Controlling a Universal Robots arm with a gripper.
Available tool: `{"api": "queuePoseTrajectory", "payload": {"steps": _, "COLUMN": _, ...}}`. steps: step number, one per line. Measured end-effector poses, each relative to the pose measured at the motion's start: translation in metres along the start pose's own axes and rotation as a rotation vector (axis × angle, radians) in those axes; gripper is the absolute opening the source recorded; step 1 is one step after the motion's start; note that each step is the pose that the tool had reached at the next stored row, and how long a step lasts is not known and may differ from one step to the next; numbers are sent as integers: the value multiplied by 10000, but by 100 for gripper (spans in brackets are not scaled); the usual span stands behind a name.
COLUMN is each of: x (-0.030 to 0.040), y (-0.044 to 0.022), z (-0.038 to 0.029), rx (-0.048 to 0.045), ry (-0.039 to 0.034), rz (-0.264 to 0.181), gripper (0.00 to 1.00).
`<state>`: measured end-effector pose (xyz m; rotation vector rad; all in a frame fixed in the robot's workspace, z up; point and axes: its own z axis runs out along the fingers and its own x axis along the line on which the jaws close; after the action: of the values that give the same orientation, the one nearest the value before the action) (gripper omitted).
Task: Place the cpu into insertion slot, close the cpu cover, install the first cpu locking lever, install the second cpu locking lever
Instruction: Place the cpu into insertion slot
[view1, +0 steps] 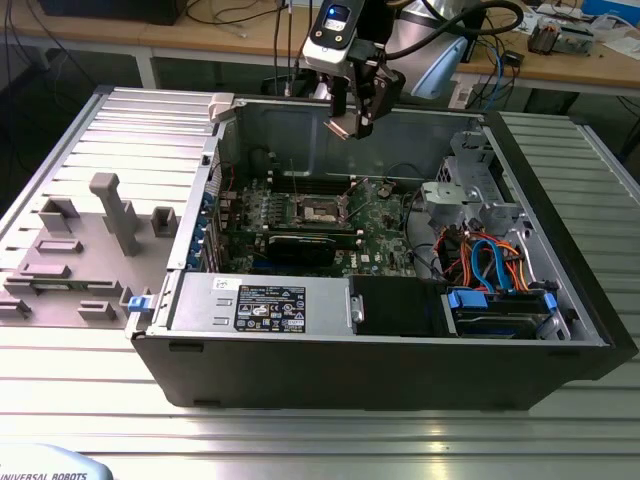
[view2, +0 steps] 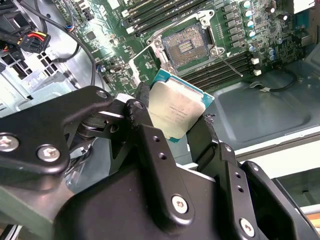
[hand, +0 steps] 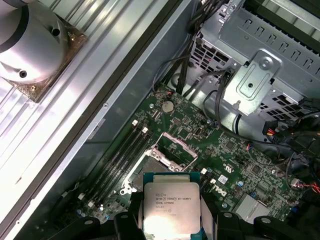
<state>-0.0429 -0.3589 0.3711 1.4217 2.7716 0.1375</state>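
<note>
Gripper (view1: 353, 122) over the open steel case (view1: 560, 300). Matte black fingers (view2: 144, 125) are clamped on opposite edges of the cpu (view2: 172, 111), a flat square with a dull silver lid and teal rim. It hangs well above the insertion slot (view2: 186, 46), whose dark pin field lies uncovered on the green board.

Cpu (hand: 171, 207) is held, silver top up, betw. black fingers (hand: 131, 220) of gripper (hand: 171, 220), above green board (hand: 235, 155); insertion slot (hand: 165, 162) is seen uncovered just beyond.

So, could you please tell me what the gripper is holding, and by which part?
The gripper holds the cpu, its fingers clamped on two opposite edges.
</note>
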Motion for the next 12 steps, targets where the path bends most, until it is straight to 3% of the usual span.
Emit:
{"api": "queuePoseTrajectory", "payload": {"steps": 8, "x": 0, "y": 0, "z": 0, "rx": 0, "ry": -2, "rz": 22, "gripper": 54}}
{"api": "queuePoseTrajectory", "payload": {"steps": 12, "x": 0, "y": 0, "z": 5, "rx": -8, "ry": -39, "rz": 435, "gripper": 54}}
